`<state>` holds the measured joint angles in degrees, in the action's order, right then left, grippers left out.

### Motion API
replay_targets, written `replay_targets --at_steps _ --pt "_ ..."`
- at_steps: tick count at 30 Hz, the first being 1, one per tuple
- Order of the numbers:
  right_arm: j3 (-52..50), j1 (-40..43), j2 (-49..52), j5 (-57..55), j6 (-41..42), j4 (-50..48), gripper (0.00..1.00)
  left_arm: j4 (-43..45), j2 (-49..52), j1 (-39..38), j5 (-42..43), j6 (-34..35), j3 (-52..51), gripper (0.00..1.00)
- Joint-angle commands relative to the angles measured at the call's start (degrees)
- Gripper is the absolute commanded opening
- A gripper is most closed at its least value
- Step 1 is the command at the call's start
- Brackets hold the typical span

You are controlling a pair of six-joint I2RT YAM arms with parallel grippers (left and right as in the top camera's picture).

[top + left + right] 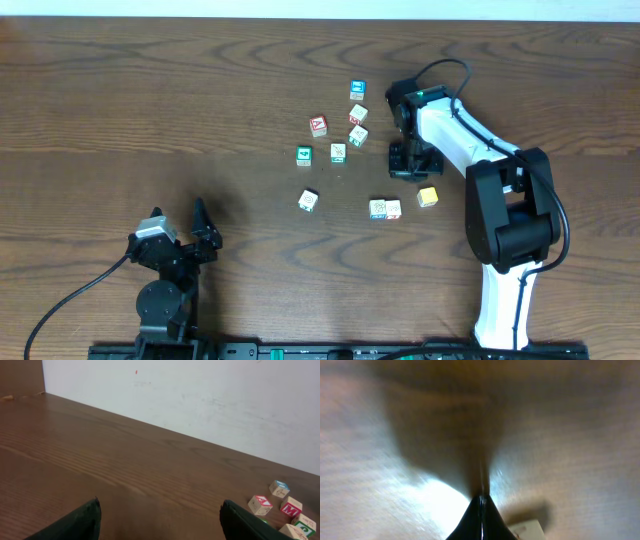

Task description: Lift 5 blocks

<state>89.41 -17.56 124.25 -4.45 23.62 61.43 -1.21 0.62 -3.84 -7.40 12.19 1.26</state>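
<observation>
Small wooden blocks lie scattered mid-table in the overhead view. A yellow-faced block sits at the right, with two cream blocks side by side just left of it. Another cream block lies alone, and more cream blocks lie farther back. My right gripper is shut and empty, its tip pointing down at bare table just behind the yellow block. A pale block corner shows beside its tip. My left gripper stands open and empty, far to the left of the blocks.
A red-faced cube, a green-faced cube and a blue-faced cube lie among the blocks. The right arm arches over the table's right side. A white wall rises behind the far edge.
</observation>
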Motion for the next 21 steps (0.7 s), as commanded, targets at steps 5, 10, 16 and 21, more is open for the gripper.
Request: replay_targets --at_steps 5,10,16,21 --pt "0.72 3.63 0.02 -0.2 -0.11 -0.28 0.01 -2.38 -0.24 0.28 -0.37 0.09 -1.03 0.76" --pt "0.7 6.03 0.02 -2.16 -0.11 4.09 0.01 -2.38 -0.24 0.28 -0.37 0.09 -1.03 0.77" --pt "0.7 6.29 0.02 -2.84 -0.59 6.56 0.01 -2.38 -0.24 0.28 -0.37 0.09 -1.03 0.76" --pt "0.7 5.16 0.02 -2.8 -1.2 7.85 0.01 -2.38 -0.24 0.28 -0.37 0.09 -1.03 0.76"
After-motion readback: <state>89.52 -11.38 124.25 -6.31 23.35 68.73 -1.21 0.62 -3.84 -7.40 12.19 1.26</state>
